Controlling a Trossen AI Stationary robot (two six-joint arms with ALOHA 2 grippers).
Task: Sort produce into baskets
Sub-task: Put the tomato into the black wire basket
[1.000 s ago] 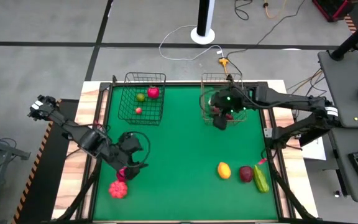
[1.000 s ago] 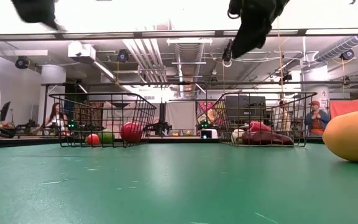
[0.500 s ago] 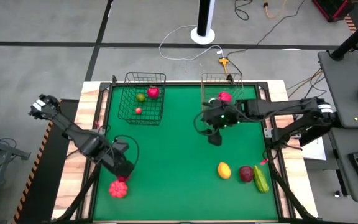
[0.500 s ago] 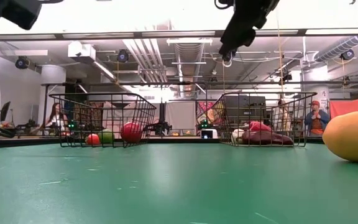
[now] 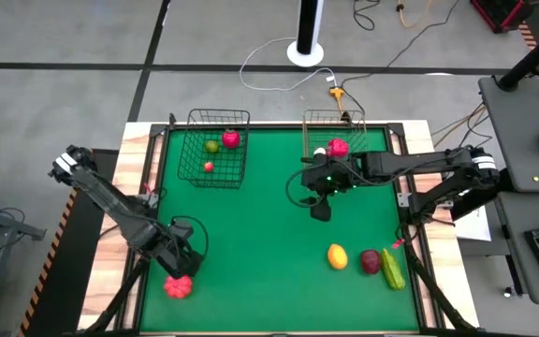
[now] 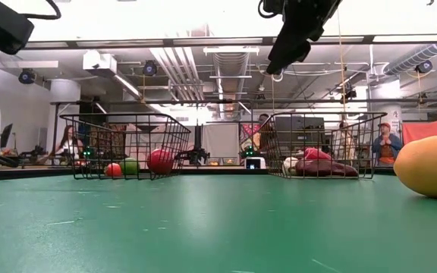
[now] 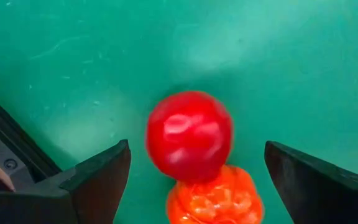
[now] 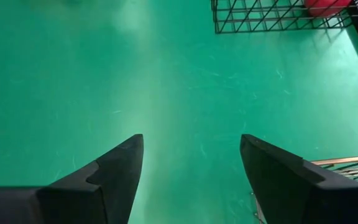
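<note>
A small glossy red ball fruit point(image 7: 189, 135) lies on the green table point(image 5: 269, 234) near its front-left corner, touching a bumpy orange-red fruit point(image 7: 215, 198) just beside it. In the left wrist view the red ball sits between the two dark fingers point(image 7: 98, 177) of the left gripper point(image 5: 183, 265), which hovers above it with jaws spread wide and nothing held.

To take the ball cleanly, the gripper would likely need to come straight down, centred on the ball, so the fingers close on its sides without catching the bumpy neighbour. A round, smooth toy may roll or squirt out if pinched off-centre.

The right gripper point(image 5: 319, 208) hangs over the middle of the table, just in front of the copper-brown basket point(image 5: 330, 131). Its fingers are parted and empty in its own wrist view.

The black basket point(image 5: 215, 150) at the back left holds a red fruit, a green one and a small red one. The copper-brown basket at the back right shows a magenta fruit point(image 5: 338, 147). A yellow fruit point(image 5: 337, 256), a dark red one point(image 5: 371, 261) and a green vegetable point(image 5: 393, 270) wait unsorted near the front right.
</note>
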